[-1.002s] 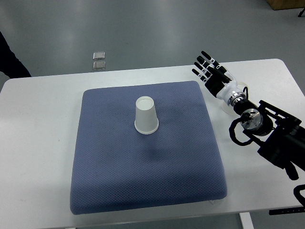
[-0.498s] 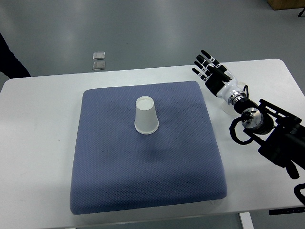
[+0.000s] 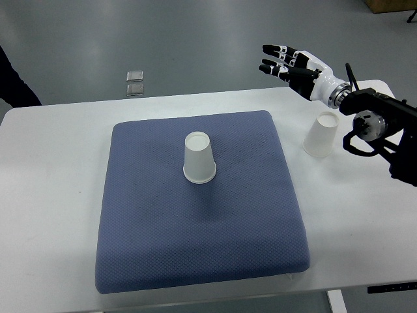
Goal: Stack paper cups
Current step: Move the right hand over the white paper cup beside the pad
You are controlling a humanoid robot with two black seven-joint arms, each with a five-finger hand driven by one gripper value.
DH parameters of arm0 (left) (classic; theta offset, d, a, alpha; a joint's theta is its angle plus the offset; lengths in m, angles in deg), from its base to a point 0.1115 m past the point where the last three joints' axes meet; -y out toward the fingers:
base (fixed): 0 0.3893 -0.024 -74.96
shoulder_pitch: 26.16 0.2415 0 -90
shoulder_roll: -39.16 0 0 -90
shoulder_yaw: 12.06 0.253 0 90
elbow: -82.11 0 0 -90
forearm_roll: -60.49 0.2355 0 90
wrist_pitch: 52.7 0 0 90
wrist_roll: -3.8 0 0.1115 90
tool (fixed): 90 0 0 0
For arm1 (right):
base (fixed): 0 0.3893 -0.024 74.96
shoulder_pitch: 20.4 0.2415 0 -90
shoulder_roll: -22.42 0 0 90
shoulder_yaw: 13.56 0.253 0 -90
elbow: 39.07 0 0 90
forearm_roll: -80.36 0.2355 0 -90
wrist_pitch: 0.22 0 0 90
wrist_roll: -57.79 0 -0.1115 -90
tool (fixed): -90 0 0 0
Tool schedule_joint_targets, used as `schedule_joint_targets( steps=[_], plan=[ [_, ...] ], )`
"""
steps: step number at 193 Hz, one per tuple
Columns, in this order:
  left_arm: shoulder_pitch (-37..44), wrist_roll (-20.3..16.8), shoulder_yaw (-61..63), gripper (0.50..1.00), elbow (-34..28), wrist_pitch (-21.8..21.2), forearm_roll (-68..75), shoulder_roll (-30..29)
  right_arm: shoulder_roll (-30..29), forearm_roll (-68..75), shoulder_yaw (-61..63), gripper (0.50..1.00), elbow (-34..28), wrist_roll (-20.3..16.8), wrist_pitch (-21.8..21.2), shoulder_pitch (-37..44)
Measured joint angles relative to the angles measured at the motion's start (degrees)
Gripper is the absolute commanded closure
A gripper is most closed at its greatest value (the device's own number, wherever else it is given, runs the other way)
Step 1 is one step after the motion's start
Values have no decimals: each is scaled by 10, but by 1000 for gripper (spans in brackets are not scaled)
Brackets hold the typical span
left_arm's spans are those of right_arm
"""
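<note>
A white paper cup (image 3: 199,158) stands upside down near the middle of the blue-grey mat (image 3: 195,254). A second white cup (image 3: 321,135), also upside down, stands on the white table to the right of the mat. My right hand (image 3: 281,61) hovers up and left of that second cup, past the table's far edge, fingers spread and holding nothing. Its dark arm comes in from the right edge. The left arm is out of sight.
The white table (image 3: 52,195) carries the mat. Two small square objects (image 3: 135,83) lie on the grey floor beyond the far edge. A dark sleeve of a person (image 3: 13,81) shows at the left edge.
The right hand has lifted and swung up and back from over the table's right side, uncovering the second cup that its wrist had hidden. The cup on the mat has stayed put.
</note>
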Motion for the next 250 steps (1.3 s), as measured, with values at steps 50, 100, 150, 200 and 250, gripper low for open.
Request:
schedule_joint_targets(
  steps=[50,100,150,200,250],
  plan=[
    [-2,0,0,500,18,1,0,0,42,-2,-336,583,-36,-18,-29,203],
    [-2,0,-1,500,35,2,1,0,35,-24,-625,583,-126,-52,-89,404],
    [-2,0,0,500,56,2,1,0,15,-83,-783,583,-239,-85,-108,580],
    [-2,0,1,500,57,2,1,0,24,-83,-831,583,-377,-114,-129,745],
    [-2,0,0,500,57,2,2,0,28,-81,-838,583,-404,-117,-126,796]
  ],
)
